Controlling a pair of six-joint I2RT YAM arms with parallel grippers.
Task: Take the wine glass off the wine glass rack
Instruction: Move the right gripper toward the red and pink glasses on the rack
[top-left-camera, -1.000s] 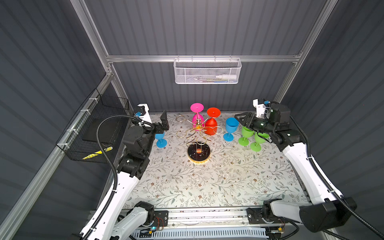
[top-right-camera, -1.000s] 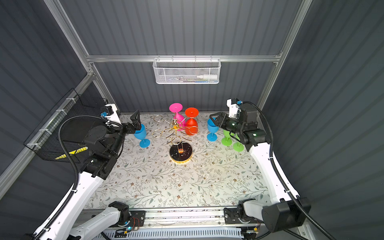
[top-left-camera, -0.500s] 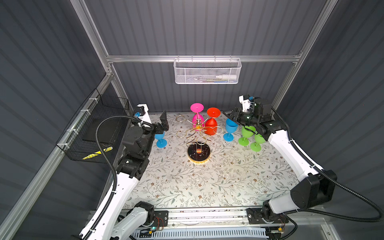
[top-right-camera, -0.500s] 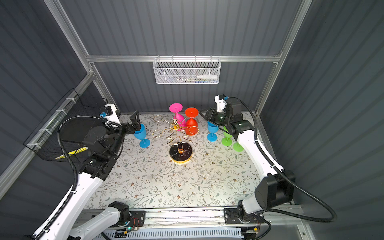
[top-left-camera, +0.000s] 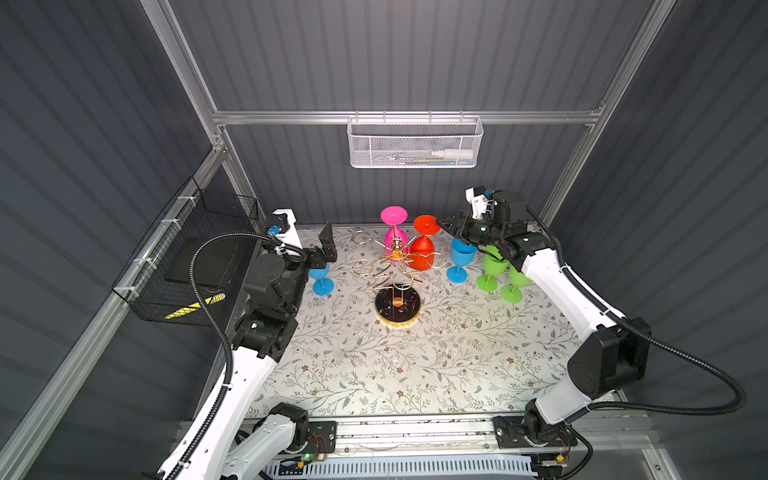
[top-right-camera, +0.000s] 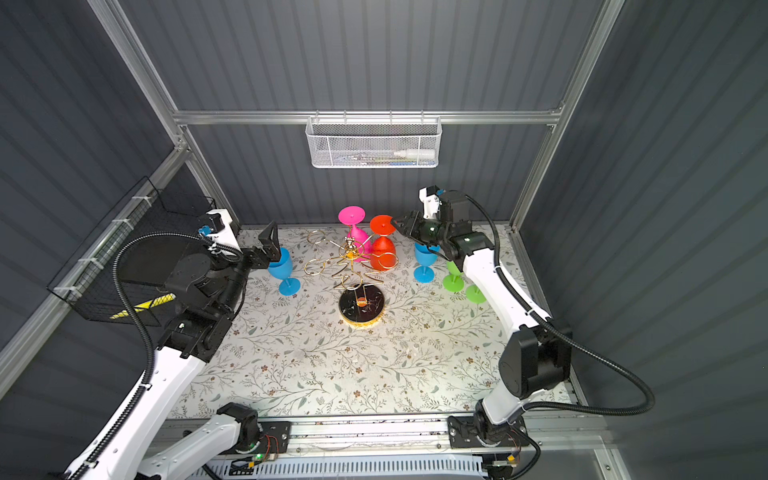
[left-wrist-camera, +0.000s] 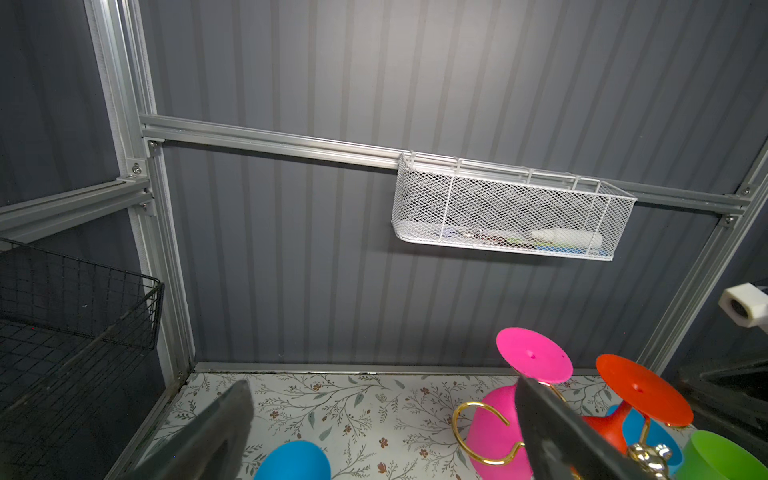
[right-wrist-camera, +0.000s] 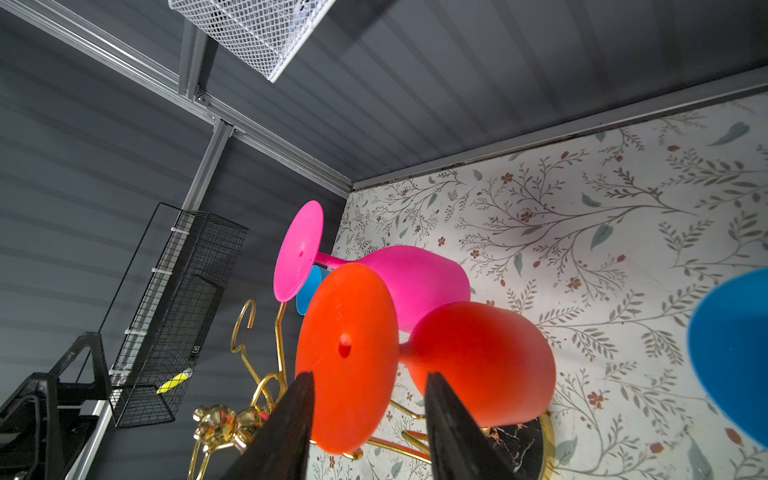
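The gold wine glass rack (top-left-camera: 397, 305) (top-right-camera: 361, 305) stands at the middle back of the table. A red wine glass (top-left-camera: 422, 253) (top-right-camera: 382, 251) (right-wrist-camera: 478, 361) and a pink wine glass (top-left-camera: 392, 241) (right-wrist-camera: 411, 278) hang upside down from its loops. My right gripper (top-left-camera: 442, 222) (top-right-camera: 397, 224) (right-wrist-camera: 368, 376) is open at the red glass's round foot. In the right wrist view its fingers straddle the edge of that foot, with a gap showing beside one finger. My left gripper (top-left-camera: 326, 245) (left-wrist-camera: 382, 386) is open above a blue glass (top-left-camera: 320, 276) (left-wrist-camera: 293, 461) and holds nothing.
A second blue glass (top-left-camera: 461, 255) and two green glasses (top-left-camera: 492, 266) stand upright under my right arm. A white mesh basket (top-left-camera: 415, 143) hangs on the back wall. A black wire basket (top-left-camera: 195, 257) is on the left wall.
My right arm has swung left from above the green glasses to the red glass's foot, and its jaws have narrowed a little. The left arm has not moved.
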